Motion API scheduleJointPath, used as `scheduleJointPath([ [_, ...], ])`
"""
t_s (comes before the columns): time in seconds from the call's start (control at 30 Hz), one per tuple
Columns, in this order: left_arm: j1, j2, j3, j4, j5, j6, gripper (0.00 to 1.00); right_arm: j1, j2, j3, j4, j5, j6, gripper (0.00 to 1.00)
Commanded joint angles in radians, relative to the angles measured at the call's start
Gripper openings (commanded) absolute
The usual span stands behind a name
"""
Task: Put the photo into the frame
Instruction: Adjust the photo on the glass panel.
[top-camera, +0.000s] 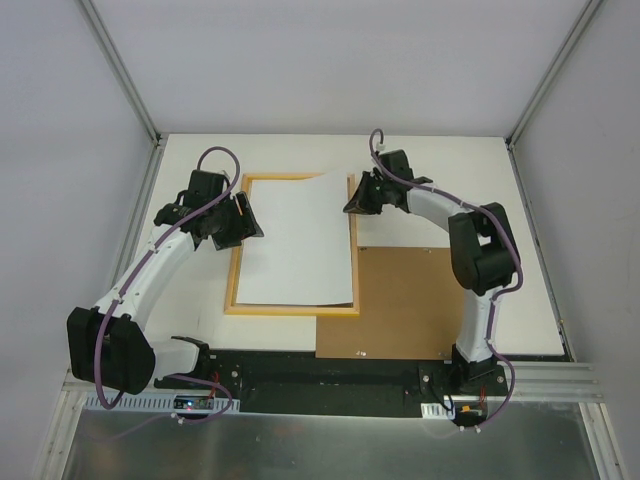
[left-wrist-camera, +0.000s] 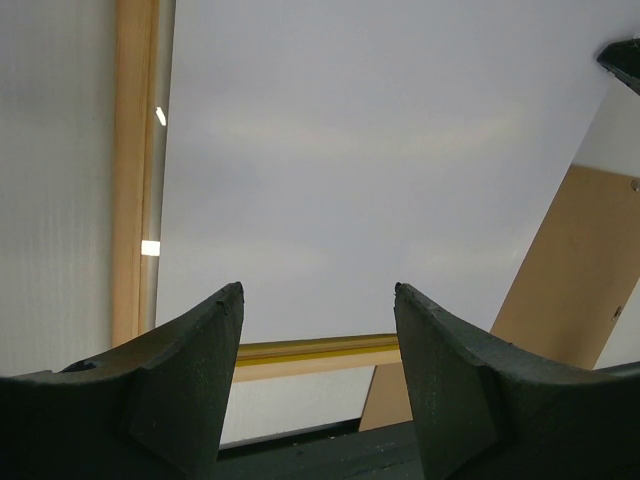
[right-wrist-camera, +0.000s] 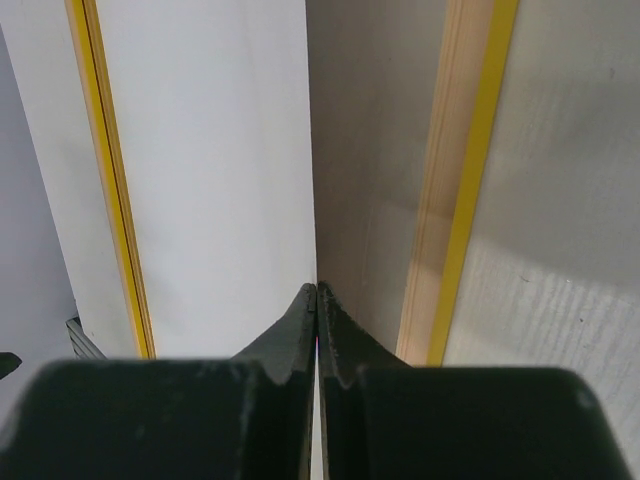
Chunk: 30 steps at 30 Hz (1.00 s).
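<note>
One frame (top-camera: 290, 311), one photo (top-camera: 298, 240) on it, one brown panel (top-camera: 405, 305) right of it, two grippers: left gripper (top-camera: 243, 222), right gripper (top-camera: 352, 203).

The left arm (top-camera: 150, 270) and right arm (top-camera: 478, 250) share one build: smooth white link shells between bulky matte-black joint housings, each rising from a black base at the near edge. A thin purple left cable (top-camera: 215, 152) runs along the left arm's length, and a matching right cable (top-camera: 385, 160) runs along the right. The left fingers (left-wrist-camera: 190, 380) are thick charcoal wedges with a faintly grainy surface and rounded tips. The right fingers (right-wrist-camera: 290, 340) are of the same dark material, with straight, smooth inner edges.
</note>
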Motion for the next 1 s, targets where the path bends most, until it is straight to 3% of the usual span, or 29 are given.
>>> scheduleJointPath([
  [0.0, 0.011, -0.003, 0.036, 0.004, 0.011, 0.028, 0.61, 0.016, 0.007, 0.026, 0.036, 0.022, 0.023, 0.01],
  [0.63, 0.011, 0.005, 0.036, 0.006, 0.014, 0.029, 0.61, 0.04, 0.045, 0.087, -0.002, 0.036, 0.005, 0.01],
  [0.73, 0.011, 0.005, 0.037, 0.006, 0.014, 0.029, 0.61, 0.04, 0.038, 0.096, -0.032, 0.046, -0.014, 0.1],
  [0.87, 0.011, 0.006, 0.036, 0.006, 0.012, 0.028, 0.61, 0.039, 0.002, 0.105, -0.104, 0.103, -0.061, 0.34],
  [0.97, 0.011, 0.005, 0.036, 0.006, 0.014, 0.029, 0.61, 0.026, -0.039, 0.118, -0.19, 0.166, -0.112, 0.42],
])
